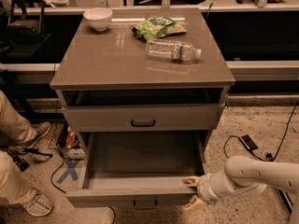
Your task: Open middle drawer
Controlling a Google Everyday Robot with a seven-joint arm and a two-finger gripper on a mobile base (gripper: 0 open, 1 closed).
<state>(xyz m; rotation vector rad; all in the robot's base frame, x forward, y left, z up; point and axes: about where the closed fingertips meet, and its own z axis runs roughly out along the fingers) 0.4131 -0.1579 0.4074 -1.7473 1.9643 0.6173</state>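
The middle drawer is pulled far out of the grey-taupe cabinet, and its plain grey inside is bare. Its front panel faces me at the bottom, with a small black bar handle at its bottom edge. My gripper is at the right end of that front panel. One pale fingertip lies over the panel's top edge and the other hangs in front of it. The fingers are apart. The white arm comes in from the right.
The drawer above has a black handle and a dark gap over it. On the cabinet top are a white bowl, a green snack bag and a lying water bottle. A person's legs and shoes are at the left. Cables lie on the floor at the right.
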